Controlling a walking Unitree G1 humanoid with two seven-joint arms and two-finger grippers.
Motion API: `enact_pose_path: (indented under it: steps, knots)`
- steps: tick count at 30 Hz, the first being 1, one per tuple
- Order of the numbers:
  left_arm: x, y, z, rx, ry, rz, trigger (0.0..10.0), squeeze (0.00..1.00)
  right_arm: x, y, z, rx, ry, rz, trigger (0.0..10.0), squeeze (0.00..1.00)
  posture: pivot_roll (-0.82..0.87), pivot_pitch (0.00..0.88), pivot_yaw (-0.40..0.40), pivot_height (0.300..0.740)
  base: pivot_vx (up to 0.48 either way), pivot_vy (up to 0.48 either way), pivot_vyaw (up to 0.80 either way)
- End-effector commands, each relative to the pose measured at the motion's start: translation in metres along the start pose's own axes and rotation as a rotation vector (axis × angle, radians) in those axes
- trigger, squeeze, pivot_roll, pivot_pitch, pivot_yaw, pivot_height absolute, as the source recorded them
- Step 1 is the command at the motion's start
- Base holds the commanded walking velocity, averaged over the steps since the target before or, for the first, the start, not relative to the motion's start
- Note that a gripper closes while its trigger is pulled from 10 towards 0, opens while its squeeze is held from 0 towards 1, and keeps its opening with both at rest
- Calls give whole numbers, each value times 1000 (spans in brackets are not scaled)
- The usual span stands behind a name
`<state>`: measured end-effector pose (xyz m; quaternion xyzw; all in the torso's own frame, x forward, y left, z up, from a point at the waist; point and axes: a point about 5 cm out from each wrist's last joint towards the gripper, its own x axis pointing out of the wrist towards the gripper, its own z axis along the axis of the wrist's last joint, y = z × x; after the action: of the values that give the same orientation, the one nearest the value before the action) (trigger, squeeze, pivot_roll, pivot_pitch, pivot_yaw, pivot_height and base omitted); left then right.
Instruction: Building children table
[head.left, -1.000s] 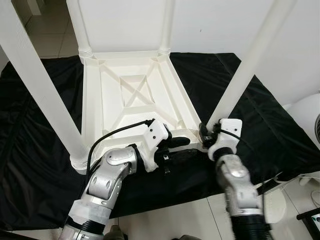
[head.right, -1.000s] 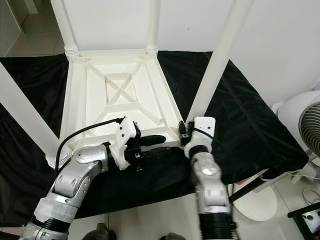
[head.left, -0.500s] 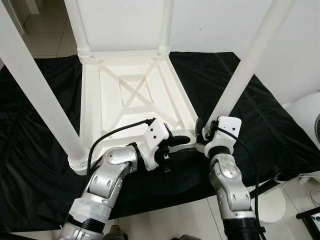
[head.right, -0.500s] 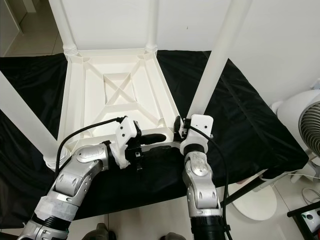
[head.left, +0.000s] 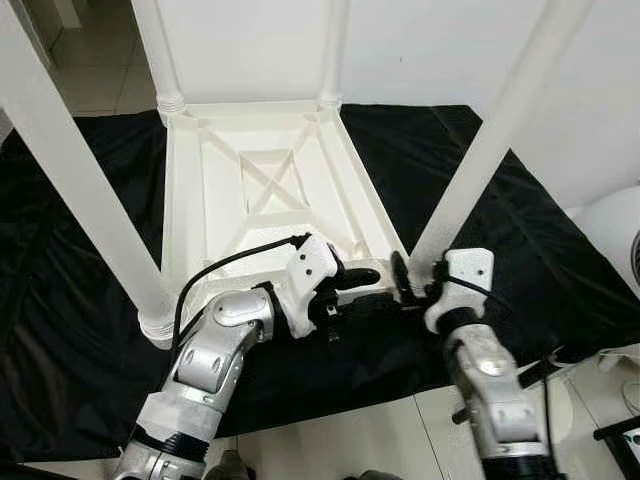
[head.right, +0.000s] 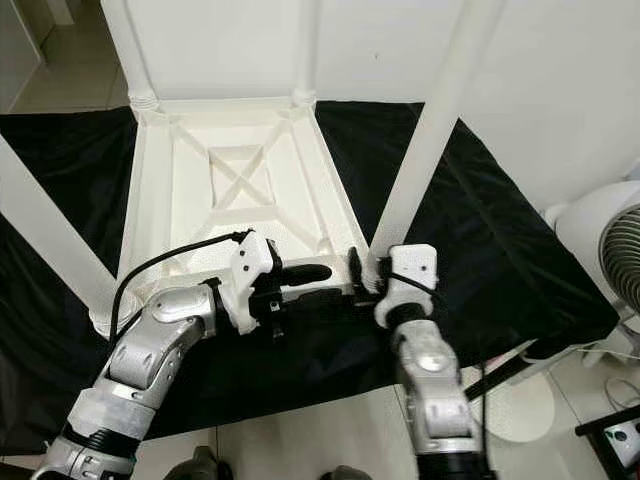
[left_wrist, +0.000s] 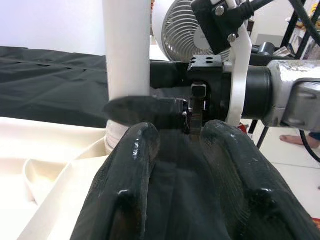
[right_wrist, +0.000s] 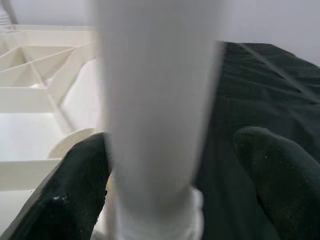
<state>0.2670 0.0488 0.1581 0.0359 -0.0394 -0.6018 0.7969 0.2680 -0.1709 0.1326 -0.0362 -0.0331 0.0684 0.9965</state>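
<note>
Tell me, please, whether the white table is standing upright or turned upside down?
Upside down: the table lies top-down on the black cloth, its ribbed underside showing and legs pointing up.

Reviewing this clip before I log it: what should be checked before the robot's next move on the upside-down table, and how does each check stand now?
1. Table lies upside down on the black cloth: ok.
2. Near right leg stands in its corner: ok; whether it is fully seated, cannot tell.
3. Right gripper has open fingers either side of that leg: ok; contact, cannot tell.
4. Left gripper is open at the table's near edge, holding nothing: ok.
5. The two grippers are close together: cannot tell whether they touch.
6. Other three legs stand upright: ok.
</note>
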Motion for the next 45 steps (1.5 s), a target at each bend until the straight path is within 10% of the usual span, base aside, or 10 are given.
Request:
enact_pose_path:
  steps: [1, 25, 26, 27, 28, 29, 41, 43, 44, 45]
  knots:
    - [2, 1, -1, 2, 1, 15, 10000, 0, 2, -4, -1, -18, 4, 46, 10000, 0, 11, 0, -32, 740, 0, 0, 0]
    - [0, 11, 12, 25, -32, 72, 10000, 0, -52, 28, -2, 184, -22, 3, 10000, 0, 10, 27, -40, 740, 0, 0, 0]
    - [1, 12, 12, 35, -28, 72, 10000, 0, -50, 31, -1, 173, -29, 45, 9255, 0, 10, 27, -40, 740, 0, 0, 0]
    - [1, 12, 13, 38, -27, 74, 10000, 0, -48, 33, 1, 165, -36, 80, 4431, 0, 10, 24, -32, 740, 0, 0, 0]
    - [1, 12, 13, 38, -27, 74, 10000, 0, -48, 33, 1, 165, -36, 80, 4431, 0, 10, 24, -32, 740, 0, 0, 0]
    - [1, 14, 13, 42, -24, 82, 10000, 0, -46, 36, 3, 163, -39, 113, 0, 0, 15, 23, -35, 740, 0, 0, 0]
    - [5, 24, 19, -14, -23, 188, 10000, 0, -34, 56, 4, 176, -38, 209, 0, 0, 37, 15, -57, 740, 0, 0, 0]
    - [5, 22, 20, -7, -30, 182, 10000, 0, -29, 55, 6, 172, -45, 201, 2706, 0, 40, 13, -61, 740, 0, 0, 0]
    - [6, 21, 21, -3, -35, 172, 10000, 0, -25, 52, 7, 166, -52, 191, 6863, 0, 40, 13, -61, 740, 0, 0, 0]
    - [6, 21, 21, -3, -35, 172, 10000, 0, -25, 52, 7, 166, -52, 191, 6863, 0, 40, 13, -61, 740, 0, 0, 0]
